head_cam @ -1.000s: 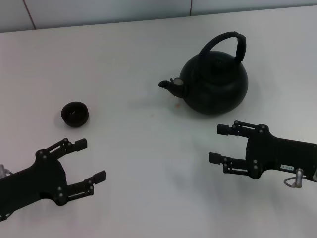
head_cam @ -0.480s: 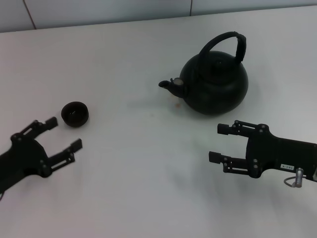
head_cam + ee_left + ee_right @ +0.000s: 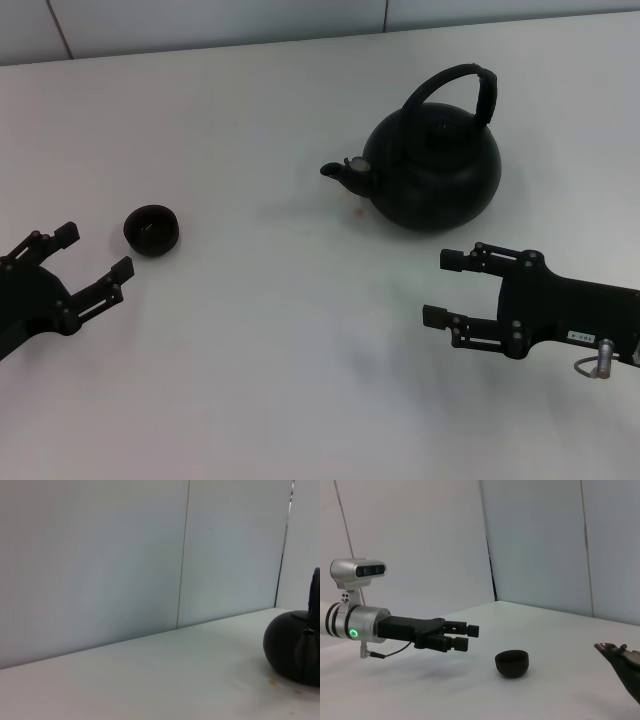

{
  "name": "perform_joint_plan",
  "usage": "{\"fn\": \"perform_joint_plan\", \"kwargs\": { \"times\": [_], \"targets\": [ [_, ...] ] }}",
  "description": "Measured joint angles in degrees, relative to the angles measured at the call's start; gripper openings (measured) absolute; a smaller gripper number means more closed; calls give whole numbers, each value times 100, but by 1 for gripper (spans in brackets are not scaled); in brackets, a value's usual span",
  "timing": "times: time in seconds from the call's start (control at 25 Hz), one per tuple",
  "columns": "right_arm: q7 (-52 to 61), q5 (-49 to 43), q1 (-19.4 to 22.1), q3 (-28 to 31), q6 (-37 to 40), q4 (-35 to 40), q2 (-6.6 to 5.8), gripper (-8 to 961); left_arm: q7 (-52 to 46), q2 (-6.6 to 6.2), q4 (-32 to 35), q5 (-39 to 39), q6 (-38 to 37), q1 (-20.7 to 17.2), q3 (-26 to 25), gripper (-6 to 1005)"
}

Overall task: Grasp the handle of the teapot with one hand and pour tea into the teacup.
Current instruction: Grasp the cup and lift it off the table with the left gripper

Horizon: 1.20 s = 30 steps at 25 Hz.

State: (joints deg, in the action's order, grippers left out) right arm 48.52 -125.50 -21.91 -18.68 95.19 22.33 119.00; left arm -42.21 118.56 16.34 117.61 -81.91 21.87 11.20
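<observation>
Not much readable text here: the only label is a little white sticker on the right gripper (image 3: 437,288) body, and the writing on it is too small to make out. Count-wise it's one teapot (image 3: 432,168), one teacup (image 3: 152,230), two grippers, all over a plain white table (image 3: 280,350). The teapot sits upright toward the far right of the table, stubby spout pointing left toward the cup, with its handle (image 3: 457,85) arching up over the lid, the thicker wrapped part on the right side. Nothing is touching the handle. The teacup stands by itself on the left side, well apart from the pot. The left gripper (image 3: 94,251) is at the left edge, just beside the cup on the near-left side but not touching it, fingers spread apart with nothing between them; the right wrist view shows the left gripper (image 3: 469,637) hovering near the teacup (image 3: 511,662) too, with a green ring light glowing on its wrist. The right gripper sits low on the near side of the teapot, also spread wide and empty, clear of the pot. The left wrist view just catches the teapot (image 3: 295,647) at the frame's edge against the wall.
</observation>
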Motion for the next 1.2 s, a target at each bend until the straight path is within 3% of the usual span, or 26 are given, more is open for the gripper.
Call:
{"fn": "perform_joint_plan", "kwargs": {
  "times": [0.72, 1.2],
  "targets": [
    [0, 0, 10, -5, 3, 0, 0, 745, 454, 3, -298, 61, 464, 57, 5, 860],
    [0, 0, 29, 7, 41, 0, -7, 744, 610, 8, -589, 27, 875, 294, 5, 859]
  ]
}}
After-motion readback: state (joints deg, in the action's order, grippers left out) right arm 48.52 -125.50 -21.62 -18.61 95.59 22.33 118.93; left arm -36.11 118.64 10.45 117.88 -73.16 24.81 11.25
